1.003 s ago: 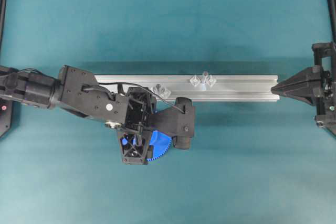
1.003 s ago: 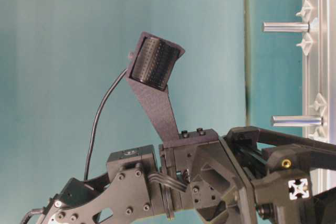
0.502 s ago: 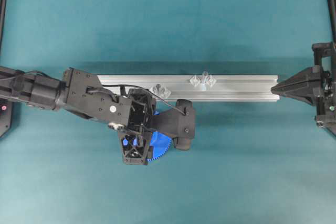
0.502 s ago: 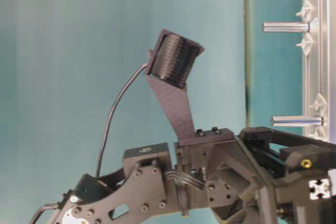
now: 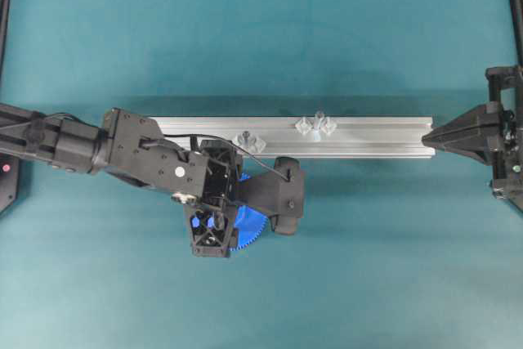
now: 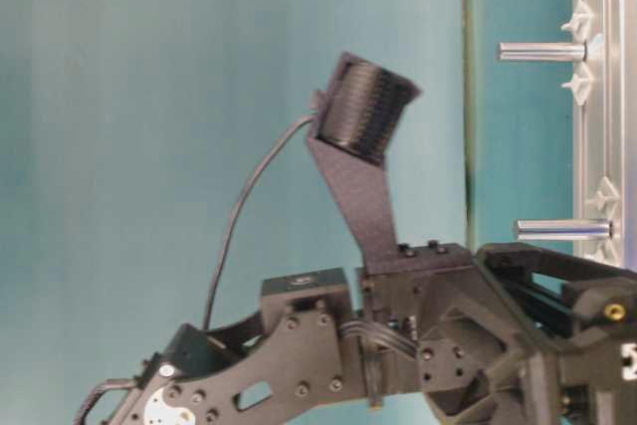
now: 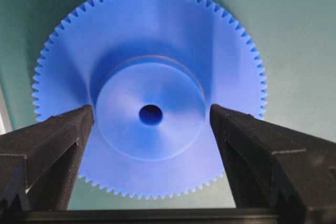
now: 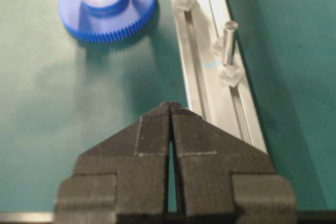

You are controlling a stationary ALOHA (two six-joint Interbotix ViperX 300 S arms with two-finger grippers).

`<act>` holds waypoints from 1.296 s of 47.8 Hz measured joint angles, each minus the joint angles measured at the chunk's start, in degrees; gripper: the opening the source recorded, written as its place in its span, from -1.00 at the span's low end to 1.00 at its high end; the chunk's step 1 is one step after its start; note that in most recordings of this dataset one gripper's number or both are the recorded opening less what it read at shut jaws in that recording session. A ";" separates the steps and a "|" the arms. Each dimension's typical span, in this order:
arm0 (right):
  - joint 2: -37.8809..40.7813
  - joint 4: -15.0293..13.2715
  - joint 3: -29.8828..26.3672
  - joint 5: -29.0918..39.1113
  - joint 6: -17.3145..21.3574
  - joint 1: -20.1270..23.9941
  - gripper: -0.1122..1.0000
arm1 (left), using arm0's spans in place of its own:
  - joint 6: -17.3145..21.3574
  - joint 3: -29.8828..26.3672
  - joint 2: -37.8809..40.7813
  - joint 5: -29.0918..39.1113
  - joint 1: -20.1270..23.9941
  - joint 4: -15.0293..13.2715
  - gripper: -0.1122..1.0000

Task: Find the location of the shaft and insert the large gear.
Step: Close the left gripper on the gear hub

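One bright blue plastic toothed gear [image 7: 149, 103] lies flat between the left pincer's [image 7: 151, 124] wide-open black fingers — its round hub unpinched. Two thin pegs — the pale shaft [image 5: 317, 118] farther. Right pincer [image 8: 171, 109] closed, empty.

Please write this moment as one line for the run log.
left gripper: open, straddling gear hub | gear: flat on mat, not gripped | right gripper: shut, idle at rail end | shaft: bare

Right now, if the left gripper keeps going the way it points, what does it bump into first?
Probably the large gear: the left gripper points straight down at it, open fingers either side of the raised hub.
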 measured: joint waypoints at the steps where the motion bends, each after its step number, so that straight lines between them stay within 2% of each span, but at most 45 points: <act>1: 0.00 0.00 0.09 0.00 0.00 0.09 -0.83 | 0.00 0.00 0.18 -0.09 0.09 0.00 0.82; 55: 0.00 0.00 0.00 0.88 0.00 0.09 -0.83 | -0.62 1.05 0.79 -1.76 0.35 0.00 0.81; 62: 0.00 0.00 0.09 0.88 0.00 0.00 -0.83 | -1.41 1.05 0.79 -1.76 0.35 0.00 0.67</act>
